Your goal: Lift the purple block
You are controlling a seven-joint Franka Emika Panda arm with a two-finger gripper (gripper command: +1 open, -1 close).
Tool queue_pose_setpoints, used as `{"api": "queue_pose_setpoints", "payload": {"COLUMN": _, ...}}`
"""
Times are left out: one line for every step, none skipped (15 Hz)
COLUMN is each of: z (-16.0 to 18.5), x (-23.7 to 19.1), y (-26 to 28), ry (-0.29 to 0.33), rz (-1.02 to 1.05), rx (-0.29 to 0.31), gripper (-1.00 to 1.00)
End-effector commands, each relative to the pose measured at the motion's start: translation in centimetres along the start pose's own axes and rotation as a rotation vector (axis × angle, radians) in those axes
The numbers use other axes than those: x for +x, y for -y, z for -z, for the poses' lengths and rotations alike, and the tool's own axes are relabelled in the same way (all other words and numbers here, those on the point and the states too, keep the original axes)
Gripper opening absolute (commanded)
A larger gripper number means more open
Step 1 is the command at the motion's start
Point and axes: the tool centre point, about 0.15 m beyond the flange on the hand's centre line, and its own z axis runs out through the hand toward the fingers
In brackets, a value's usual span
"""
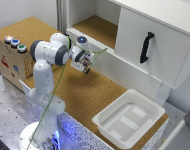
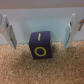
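Purple block [image 2: 41, 44]: seated on the cork desk [image 1: 85, 95] near its rear edge by the white cabinet [image 1: 145, 45], bracketed untouched by the spread hand [image 1: 84, 64]; pre-grasp step judged; closure, then lifting, is required.

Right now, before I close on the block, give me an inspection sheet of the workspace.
Surface: cork board, bare around the arm.
Job's things: purple block with yellow markings, resting on the cork, centred between the fingers.
Clutter: white tray, apparently empty.
Tool: tool open, not touching the block.
Cables: green cord across the arm.
Surroundings: white cabinet with black handle; box with buttons.
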Motion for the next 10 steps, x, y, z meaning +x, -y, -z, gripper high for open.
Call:
{"api": "queue_pose_setpoints", "payload": {"z": -0.6, "x": -0.1, "y": 1.1, "ry": 0.093, "rz": 0.03, "rx": -0.12, "gripper": -1.0}}
{"api": "queue_pose_setpoints", "payload": {"z": -0.7, "x": -0.3, "y": 1.1, "ry": 0.099, "rz": 0.029, "rx": -0.123, "gripper": -1.0}}
{"api": "queue_pose_setpoints", "payload": {"z": -0.9, "x": -0.4, "y": 1.0, "ry": 0.1, "rz": 0.025, "rx": -0.125, "gripper": -1.0}}
{"api": "queue_pose_setpoints", "payload": {"z": -1.0, "x": -0.4, "y": 0.8, "ry": 0.091, "rz": 0.018, "rx": -0.131, "gripper": -1.0}}
{"api": "queue_pose_setpoints", "payload": {"z": -1.1, "x": -0.2, "y": 0.7, "ry": 0.095, "rz": 0.02, "rx": -0.145, "gripper": -1.0}}
{"api": "queue_pose_setpoints", "payload": {"z": -0.9, "x": 0.0, "y": 0.6, "ry": 0.075, "rz": 0.023, "rx": -0.159, "gripper": -1.0}}
{"api": "queue_pose_setpoints", "payload": {"z": -0.8, "x": 0.3, "y": 0.6, "ry": 0.065, "rz": 0.027, "rx": -0.177, "gripper": -1.0}}
{"api": "queue_pose_setpoints", "payload": {"z": -0.8, "x": 0.5, "y": 0.5, "ry": 0.064, "rz": 0.029, "rx": -0.185, "gripper": -1.0}}
{"api": "queue_pose_setpoints", "payload": {"z": -0.6, "x": 0.7, "y": 0.4, "ry": 0.057, "rz": 0.033, "rx": -0.193, "gripper": -1.0}}
{"api": "queue_pose_setpoints", "payload": {"z": -0.2, "x": 0.8, "y": 0.5, "ry": 0.047, "rz": 0.038, "rx": -0.204, "gripper": -1.0}}
